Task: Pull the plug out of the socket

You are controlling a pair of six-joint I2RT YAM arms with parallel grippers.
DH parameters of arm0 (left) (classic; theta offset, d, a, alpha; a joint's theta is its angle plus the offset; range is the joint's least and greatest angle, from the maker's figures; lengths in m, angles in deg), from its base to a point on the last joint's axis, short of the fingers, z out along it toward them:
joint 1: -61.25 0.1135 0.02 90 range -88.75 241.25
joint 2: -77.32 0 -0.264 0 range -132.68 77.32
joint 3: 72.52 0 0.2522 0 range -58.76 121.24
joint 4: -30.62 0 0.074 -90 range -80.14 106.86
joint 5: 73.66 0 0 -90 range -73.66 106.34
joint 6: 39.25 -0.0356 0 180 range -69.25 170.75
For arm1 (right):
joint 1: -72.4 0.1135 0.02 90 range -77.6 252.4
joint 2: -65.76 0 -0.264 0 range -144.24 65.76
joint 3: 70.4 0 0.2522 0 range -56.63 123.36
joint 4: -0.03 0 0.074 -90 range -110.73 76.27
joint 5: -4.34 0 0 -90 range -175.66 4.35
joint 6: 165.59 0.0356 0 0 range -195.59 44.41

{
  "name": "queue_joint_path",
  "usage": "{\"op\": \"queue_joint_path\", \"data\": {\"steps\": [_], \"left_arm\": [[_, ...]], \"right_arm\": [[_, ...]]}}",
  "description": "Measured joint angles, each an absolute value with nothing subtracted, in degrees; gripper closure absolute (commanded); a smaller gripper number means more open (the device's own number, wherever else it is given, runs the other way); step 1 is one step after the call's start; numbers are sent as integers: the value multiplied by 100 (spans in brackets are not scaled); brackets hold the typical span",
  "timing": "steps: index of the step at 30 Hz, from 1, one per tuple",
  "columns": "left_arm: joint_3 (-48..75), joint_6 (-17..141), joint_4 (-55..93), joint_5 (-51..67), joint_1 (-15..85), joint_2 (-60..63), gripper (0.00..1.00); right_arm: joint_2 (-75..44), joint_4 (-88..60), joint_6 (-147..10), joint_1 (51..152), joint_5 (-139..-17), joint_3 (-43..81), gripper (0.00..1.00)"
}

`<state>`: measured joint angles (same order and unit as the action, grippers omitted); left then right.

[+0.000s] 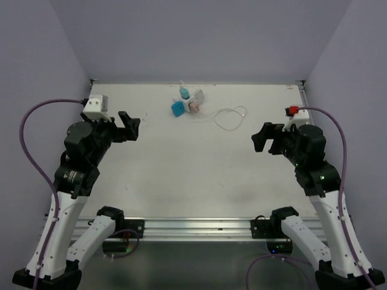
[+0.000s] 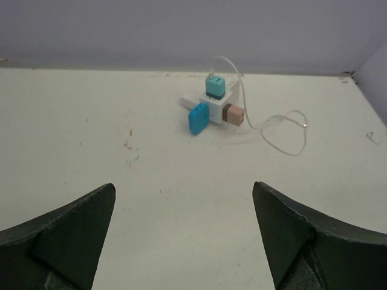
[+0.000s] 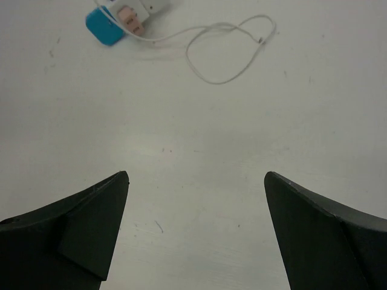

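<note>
The white cube socket (image 1: 192, 103) lies at the far middle of the table. A blue plug (image 1: 177, 108), a teal plug (image 1: 184, 92) with a thin white cable (image 1: 230, 118) and a pink plug (image 1: 195, 108) sit in its faces. The left wrist view shows the socket (image 2: 216, 109) far ahead, with the blue plug (image 2: 198, 118), teal plug (image 2: 214, 86) and pink plug (image 2: 233, 115) in it. My left gripper (image 1: 130, 127) (image 2: 183, 185) is open and empty, well short of the socket. My right gripper (image 1: 263, 138) (image 3: 196, 174) is open and empty too, with the blue plug (image 3: 104, 27) far off at upper left.
The cable (image 3: 230, 51) loops loosely on the table to the right of the socket. A white block (image 1: 95, 107) sits on the wrist of my left arm, and a red-tipped fitting (image 1: 292, 110) on that of my right arm. Purple walls close in the table.
</note>
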<state>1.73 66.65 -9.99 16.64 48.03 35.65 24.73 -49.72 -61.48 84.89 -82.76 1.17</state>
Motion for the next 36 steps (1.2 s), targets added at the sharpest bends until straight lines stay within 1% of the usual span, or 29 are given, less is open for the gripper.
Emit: {"op": "queue_joint_path", "data": {"steps": [5, 12, 17, 23, 30, 36], "left_arm": [[-430, 6668, -761, 1817, 4803, 2927, 0], [-983, 6650, -320, 2103, 4803, 1910, 0], [-1306, 6665, -31, 2042, 5048, 1578, 0], [-1354, 6668, 52, 2095, 5300, 1535, 0], [-1354, 6668, 146, 2090, 5339, 1362, 0], [-1354, 6668, 146, 2095, 5354, 1325, 1]], "right_arm": [[1238, -4786, -6113, 8489, -8129, -54, 1], [-1160, -3910, -6235, 8764, -7848, 263, 1], [-2854, -3283, -6447, 9088, -7531, 1153, 1], [-4624, -2481, -6742, 9383, -7218, 2766, 1], [-5988, -2081, -7118, 9772, -7133, 4101, 1], [-6517, -1923, -7278, 9960, -7115, 4755, 1]]}}
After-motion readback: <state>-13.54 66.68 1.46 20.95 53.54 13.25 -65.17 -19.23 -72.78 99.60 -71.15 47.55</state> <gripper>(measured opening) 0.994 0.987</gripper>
